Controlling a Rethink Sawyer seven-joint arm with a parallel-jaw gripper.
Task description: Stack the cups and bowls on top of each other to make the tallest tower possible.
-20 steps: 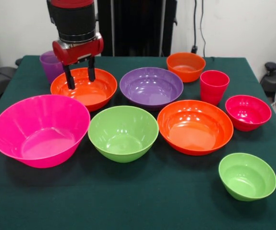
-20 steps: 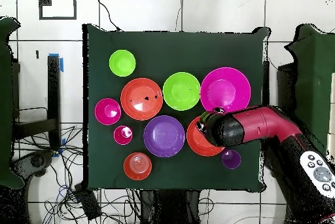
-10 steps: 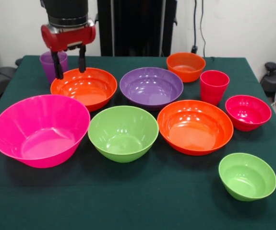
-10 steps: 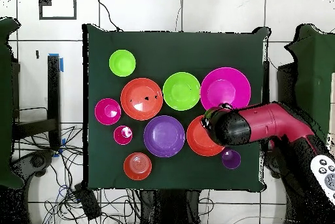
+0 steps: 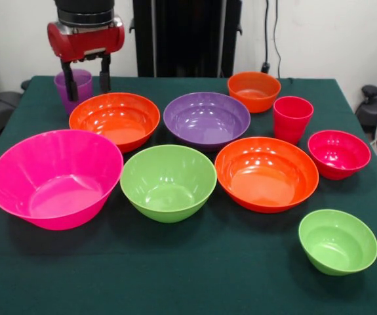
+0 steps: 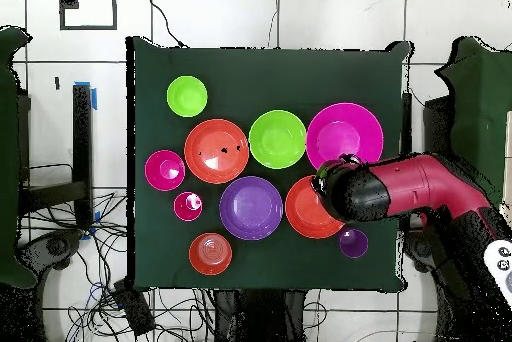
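Note:
All bowls and cups stand apart on the green table; nothing is stacked. My gripper [image 5: 85, 77] is open and empty. It hangs at the far left, high above the orange bowl's [image 5: 114, 120] front rim. One finger [image 5: 65, 84] shows in front of the purple cup [image 5: 77, 86]. In the row behind stand the purple bowl [image 5: 206, 119], small orange bowl [image 5: 254, 90] and red-pink cup [image 5: 292, 118]. Nearer are the hot pink bowl [image 5: 56, 177], lime green bowl [image 5: 168, 182], wide orange bowl [image 5: 266, 172], red-pink bowl [image 5: 338, 153] and small lime bowl [image 5: 337, 241]. In the overhead view my arm [image 6: 400, 190] covers the gripper.
The table [image 5: 195, 275] is covered in dark green cloth. Behind it stands the black pedestal [image 5: 181, 36]. Cables hang on the wall at the back right. In the overhead view the purple cup [image 6: 352, 243] sits near the table's edge by the robot's base.
My gripper has risen higher above the orange bowl and moved left and slightly to the front. It stays open. No bowl or cup has moved.

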